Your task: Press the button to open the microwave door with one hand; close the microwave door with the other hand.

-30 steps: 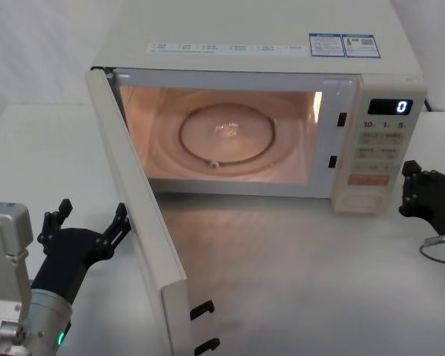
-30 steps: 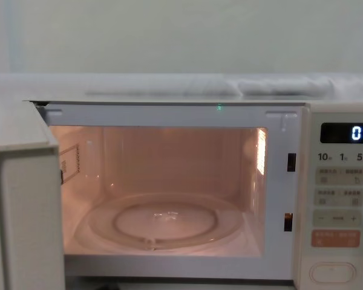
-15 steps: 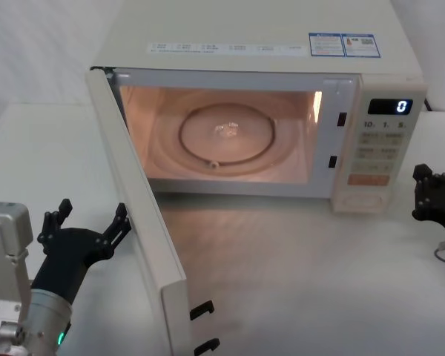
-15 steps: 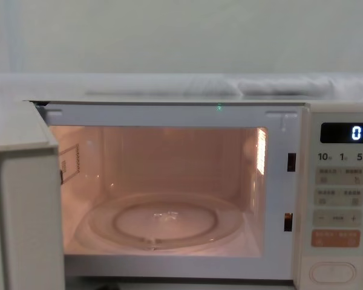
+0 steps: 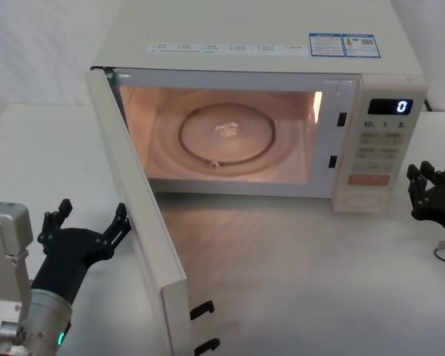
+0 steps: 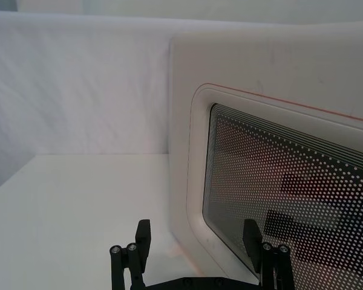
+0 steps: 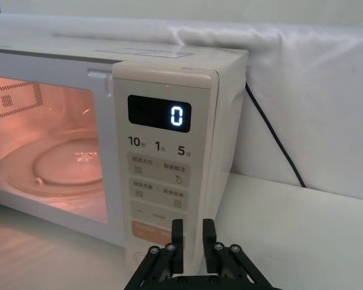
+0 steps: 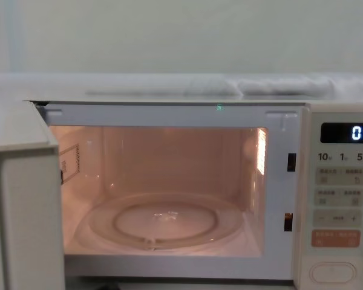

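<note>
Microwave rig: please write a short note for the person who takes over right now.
Left claw: open, beside the outer face of the microwave door, not touching.
Right claw: nearly shut, empty, right of the control panel, off the button.
Door stands wide open, cavity lit, display reads 0.
Done: button pressed, door opened.
Left: push the door shut with the left claw.

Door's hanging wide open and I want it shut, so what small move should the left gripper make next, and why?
Probably ease the left gripper sideways against the outer face of the cream-white, dark-windowed microwave door: its fingers are open just beside that panel, while the right gripper sits right of the control panel.
</note>
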`<action>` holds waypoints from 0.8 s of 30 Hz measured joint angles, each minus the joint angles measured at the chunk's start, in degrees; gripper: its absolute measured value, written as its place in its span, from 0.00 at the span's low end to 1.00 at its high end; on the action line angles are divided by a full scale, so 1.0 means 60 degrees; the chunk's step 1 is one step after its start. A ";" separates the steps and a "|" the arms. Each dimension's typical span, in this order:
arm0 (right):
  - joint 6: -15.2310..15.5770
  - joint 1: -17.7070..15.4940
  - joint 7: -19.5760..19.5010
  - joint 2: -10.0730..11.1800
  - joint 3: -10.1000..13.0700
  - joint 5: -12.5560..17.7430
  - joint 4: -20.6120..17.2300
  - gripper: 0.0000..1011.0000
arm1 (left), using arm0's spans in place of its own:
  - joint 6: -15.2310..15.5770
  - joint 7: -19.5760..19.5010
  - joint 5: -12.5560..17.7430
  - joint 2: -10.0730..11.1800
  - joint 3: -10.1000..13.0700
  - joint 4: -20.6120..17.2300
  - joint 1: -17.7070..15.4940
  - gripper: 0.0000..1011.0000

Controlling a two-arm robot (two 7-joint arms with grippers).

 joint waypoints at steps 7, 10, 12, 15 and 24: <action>-0.0005 0.0000 0.0000 -0.0005 0.0000 -0.0004 -0.0004 0.36 | -0.0001 0.0000 0.0001 0.0000 0.0000 0.0000 0.0000 0.99; -0.0008 0.0001 0.0001 -0.0008 0.0000 -0.0006 -0.0007 0.48 | 0.0000 0.0000 0.0000 0.0000 0.0000 0.0000 0.0000 0.99; -0.0008 0.0001 0.0000 -0.0009 0.0000 -0.0007 -0.0009 0.53 | 0.0000 0.0000 0.0001 0.0000 0.0000 0.0000 0.0000 0.99; -0.0008 0.0001 0.0001 -0.0011 0.0000 -0.0009 -0.0011 0.64 | 0.0000 0.0000 0.0000 0.0001 0.0000 0.0000 0.0000 0.99; -0.0009 0.0001 -0.0001 -0.0015 0.0000 -0.0017 -0.0014 0.90 | 0.0000 0.0000 0.0000 0.0000 0.0000 0.0000 0.0000 0.99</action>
